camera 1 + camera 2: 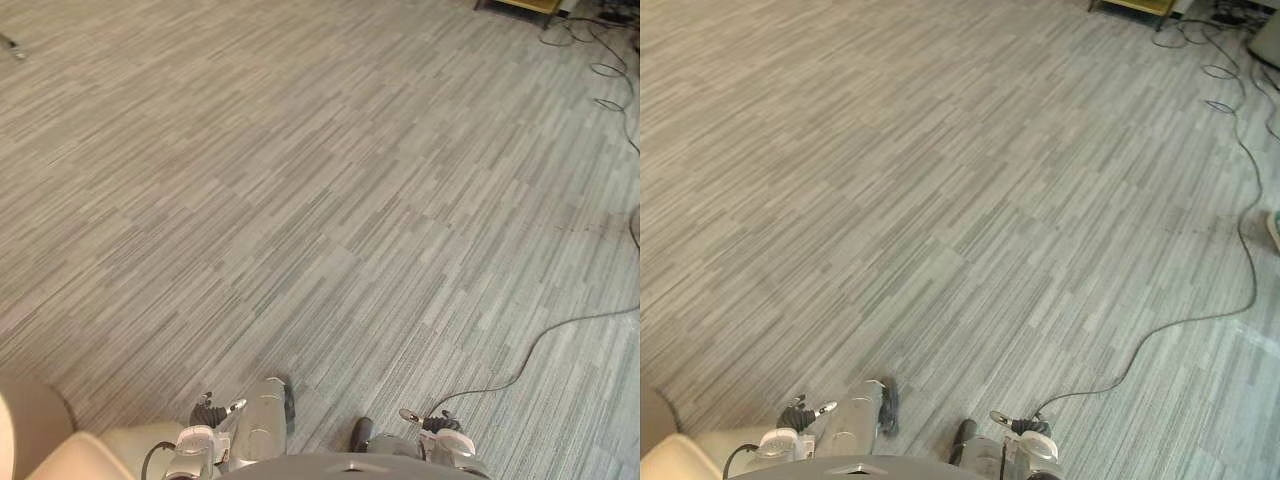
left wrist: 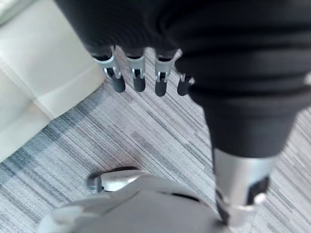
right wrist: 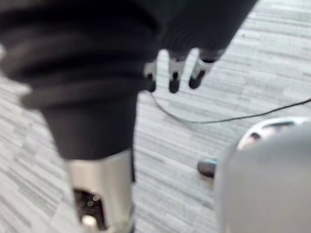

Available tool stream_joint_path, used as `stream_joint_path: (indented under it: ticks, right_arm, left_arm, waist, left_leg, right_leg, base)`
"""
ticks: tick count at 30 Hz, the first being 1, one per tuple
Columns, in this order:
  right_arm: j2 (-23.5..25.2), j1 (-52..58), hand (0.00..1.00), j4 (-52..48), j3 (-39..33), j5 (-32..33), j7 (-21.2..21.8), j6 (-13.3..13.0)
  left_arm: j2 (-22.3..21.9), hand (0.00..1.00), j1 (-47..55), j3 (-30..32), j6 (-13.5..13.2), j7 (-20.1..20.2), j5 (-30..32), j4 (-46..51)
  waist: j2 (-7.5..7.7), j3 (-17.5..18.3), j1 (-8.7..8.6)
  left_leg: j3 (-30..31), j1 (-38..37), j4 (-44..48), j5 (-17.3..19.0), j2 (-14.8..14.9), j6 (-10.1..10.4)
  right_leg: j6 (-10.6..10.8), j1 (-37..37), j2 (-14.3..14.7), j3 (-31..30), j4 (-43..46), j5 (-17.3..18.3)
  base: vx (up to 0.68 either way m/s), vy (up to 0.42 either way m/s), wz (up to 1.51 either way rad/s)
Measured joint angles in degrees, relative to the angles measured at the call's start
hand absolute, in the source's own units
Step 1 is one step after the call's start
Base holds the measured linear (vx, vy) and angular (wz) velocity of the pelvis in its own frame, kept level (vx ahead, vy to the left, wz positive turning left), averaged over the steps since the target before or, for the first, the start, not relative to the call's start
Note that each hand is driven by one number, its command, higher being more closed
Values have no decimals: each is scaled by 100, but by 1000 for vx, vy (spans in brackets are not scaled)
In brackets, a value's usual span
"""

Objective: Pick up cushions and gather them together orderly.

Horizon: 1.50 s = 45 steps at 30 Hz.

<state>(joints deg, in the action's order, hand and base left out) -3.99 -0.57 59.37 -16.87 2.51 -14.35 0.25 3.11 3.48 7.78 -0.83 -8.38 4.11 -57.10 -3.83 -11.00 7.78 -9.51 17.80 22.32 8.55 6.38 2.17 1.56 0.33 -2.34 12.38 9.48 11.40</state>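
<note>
A cream smooth-skinned cushion (image 1: 72, 456) lies on the grey striped carpet floor (image 1: 320, 200), at the robot's lower left in the eye views, close by its left arm. In the left wrist view the same cushion (image 2: 46, 63) shows pale panels divided by a seam, and I cannot tell whether it is one piece or two set edge to edge. The left hand (image 2: 138, 80) hangs beside the cushion's corner and over bare carpet, its fingers straight, side by side and holding nothing. The right hand (image 3: 174, 80) hangs over the carpet on the robot's other side, well apart from the cushion, with its fingers loose, straight and empty. The edge of a yellow wooden piece of furniture (image 1: 525, 5) stands at the far right.
</note>
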Motion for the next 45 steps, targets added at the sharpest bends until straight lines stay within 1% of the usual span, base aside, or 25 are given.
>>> stream_joint_path:
  ticks: [1, 5, 7, 9, 10, 12, 15, 17, 18, 19, 20, 23, 26, 28, 30, 33, 35, 37, 38, 39, 40, 41, 42, 43, 45]
  right_arm:
    - [52, 30, 0, 9, -27, -1, -2, 3]
    - [142, 19, 0, -60, -143, -11, 6, -8]
    - [168, 32, 0, -173, -165, -18, 56, -2]
    - [138, 50, 0, -294, -161, -38, 73, -9]
    - [116, 67, 0, -369, -157, -66, 100, 0]
    - [121, 104, 0, -480, -147, -68, 133, -8]
    - [135, 30, 0, -518, -138, -67, 142, -27]
    - [143, 39, 0, -519, -131, -61, 157, -45]
    - [128, 33, 0, -520, -129, -64, 158, -50]
    - [99, 39, 0, -492, -135, -40, 171, -55]
    - [-32, -65, 0, -428, -127, -68, 171, -40]
    - [-111, -136, 0, -294, -197, -42, 170, -4]
    - [-116, -49, 0, -309, -200, -51, 164, 0]
    - [-96, 174, 0, -492, -128, -21, 157, -11]
    - [-51, 196, 0, -487, -125, -8, 145, 8]
    - [72, 194, 0, -480, -128, 56, 129, -1]
    - [115, 160, 0, -479, -145, 57, 116, 2]
    - [136, 156, 0, -457, -174, 57, 116, -2]
    - [148, 134, 0, -351, -203, 58, 116, 5]
    - [199, 138, 0, -289, -171, 59, 122, 8]
    - [289, 43, 0, -211, -265, 58, 126, 19]
    - [338, 35, 0, -217, -303, 56, 125, 20]
    - [449, 54, 0, -215, -382, 56, 126, 23]
    - [459, 66, 0, -220, -401, 52, 128, 11]
    - [463, 64, 0, -233, -348, 49, 138, -9]
  left_arm:
    - [52, 0, -5, 2, -33, 1, 0, 19]
    - [25, 0, 84, 157, 16, 1, 0, -32]
    - [38, 0, 150, 103, 35, 4, 1, -40]
    - [77, 0, 179, 69, 80, 2, 10, -39]
    - [84, 0, 179, 47, 90, -1, 30, -35]
    - [74, 0, 171, 49, 93, -6, 51, 12]
    - [66, 0, 114, 60, 92, -12, 48, 41]
    - [81, 0, 128, 60, 89, -12, 48, 27]
    - [90, 0, 140, 57, 89, -12, 50, 24]
    - [140, 0, 182, 36, 86, -11, 51, -17]
    - [22, 0, 117, -45, 83, -11, 57, -113]
    - [-49, 0, -5, -122, 47, -11, 115, -210]
    - [-109, 0, -55, 119, 18, 0, 122, -181]
    - [-209, 0, -49, 322, 8, 6, 109, -57]
    - [-218, 0, -56, 336, -9, 35, 106, 72]
    - [-206, 0, 5, 272, -34, 34, 97, 265]
    - [-201, 0, -28, 270, -31, 12, 70, 309]
    - [-202, 0, -33, 237, -35, -15, 51, 314]
    - [-134, 0, -29, 127, -42, -11, 48, 238]
    - [-67, 0, -39, 82, -39, -16, 48, 218]
    - [-34, 0, -66, 82, -44, -7, 46, 200]
    - [-3, 0, -69, 93, -44, -3, 48, 190]
    - [96, 0, -67, 124, -35, 3, 46, 155]
    - [137, 0, -48, 112, -23, -2, 45, 55]
    - [162, 0, -37, 80, 19, 0, 49, -15]
  waist:
    - [138, 43, 13]
    - [198, 91, 29]
    - [259, 123, 74]
    - [284, 131, -116]
    - [289, 125, -190]
    - [277, 119, -254]
    - [244, 117, -325]
    - [266, 124, -385]
    - [288, 135, -455]
    - [355, 179, -596]
    - [83, 199, -560]
    - [-54, 176, -562]
    - [-114, 159, -658]
    - [-150, 85, -601]
    - [-199, 62, -510]
    - [-169, 60, -414]
    - [-133, 46, -283]
    - [-110, 44, -255]
    - [-9, 64, -164]
    - [46, 129, -193]
    - [115, 137, -243]
    - [162, 135, -237]
    - [350, 167, -184]
    - [441, 223, -132]
    - [451, 222, -181]
  left_leg:
    - [-63, -43, 29, 106, -173, -109]
    - [-282, -205, 417, 537, -374, -403]
    - [-529, -633, 368, 928, -512, -453]
    - [-536, -957, 372, 1090, -583, -526]
    - [-532, -1297, 301, 1144, -572, -551]
    - [-532, -1722, 49, 1147, -505, -543]
    - [-687, -2534, -531, 1201, -215, -310]
    - [-768, -2915, -768, 1204, -101, -302]
    - [-750, -3042, -849, 1213, -83, -286]
    - [-585, -3228, -979, 1234, -115, -109]
    - [-430, -3221, -1076, 1192, 70, -87]
    - [128, -3128, -943, 826, 69, 21]
    - [490, -2405, 1198, 455, 374, 99]
    - [480, -1602, 3243, -1070, 786, 47]
    - [174, -948, 4415, -467, 1090, -102]
    - [-283, -99, 3941, 264, 936, -71]
    - [-635, 271, 2220, 494, 664, -47]
    - [-584, 275, 790, 219, 362, 92]
    - [-507, 18, -179, -605, 24, -172]
    - [-542, 7, -182, -509, -63, -112]
    - [-495, 92, 110, -230, -94, -344]
    - [-456, 121, 272, -156, -116, -445]
    - [-478, 99, 623, -10, -175, -650]
    - [-551, -131, 636, 194, -220, -683]
    - [-649, -575, 437, 415, -279, -724]
  right_leg:
    - [69, 21, -119, -180, 2, 20]
    - [508, -41, -438, -507, 645, 274]
    - [950, -929, -747, -868, 2930, 394]
    - [1142, -1494, -963, -894, 4424, -46]
    - [929, -1770, -1064, -747, 5235, -61]
    - [585, -2010, -1103, -387, 5564, 88]
    - [179, -2509, -1028, 325, 4732, 378]
    - [40, -2681, -873, 490, 3495, 221]
    - [36, -2725, -796, 406, 2751, -28]
    - [-171, -2623, -638, 198, 1677, -1182]
    - [-161, -2544, -400, 256, 1605, -1158]
    - [-316, -2538, -151, 148, 1795, -749]
    - [-360, -2086, -6, 299, 1835, -285]
    - [-482, -1403, 165, 313, 1640, 11]
    - [-501, -916, 262, 197, 1506, 231]
    - [-407, -200, 155, 30, 932, 286]
    - [-161, 210, -58, -172, 608, 317]
    - [17, 408, -195, -240, 443, 411]
    - [146, 667, -301, -491, 178, 484]
    - [67, 740, -345, -608, 37, 393]
    - [80, 789, -340, -743, -76, 65]
    - [97, 805, -354, -809, -44, 33]
    - [117, 833, -503, -994, 232, 25]
    - [239, 573, -572, -1161, 1012, -41]
    - [817, -19, -689, -1267, 2633, -297]
  base:
    - [522, 191, -9]
    - [336, 149, -11]
    - [408, 173, -36]
    - [389, 35, 1]
    - [400, -30, 11]
    - [352, -74, -2]
    - [432, -153, -27]
    - [429, -218, -26]
    - [615, -359, 5]
    - [617, -327, -6]
    - [605, -322, -17]
    - [323, -174, -34]
    - [388, -165, 1]
    - [436, -82, 1]
    - [359, 8, -20]
    - [371, 97, -31]
    - [506, 238, -40]
    - [508, 285, -28]
    - [400, 224, -27]
    - [524, 256, -19]
    - [525, 260, 6]
    - [530, 277, -1]
    - [587, 322, -23]
    - [546, 278, -37]
    - [455, 203, -29]
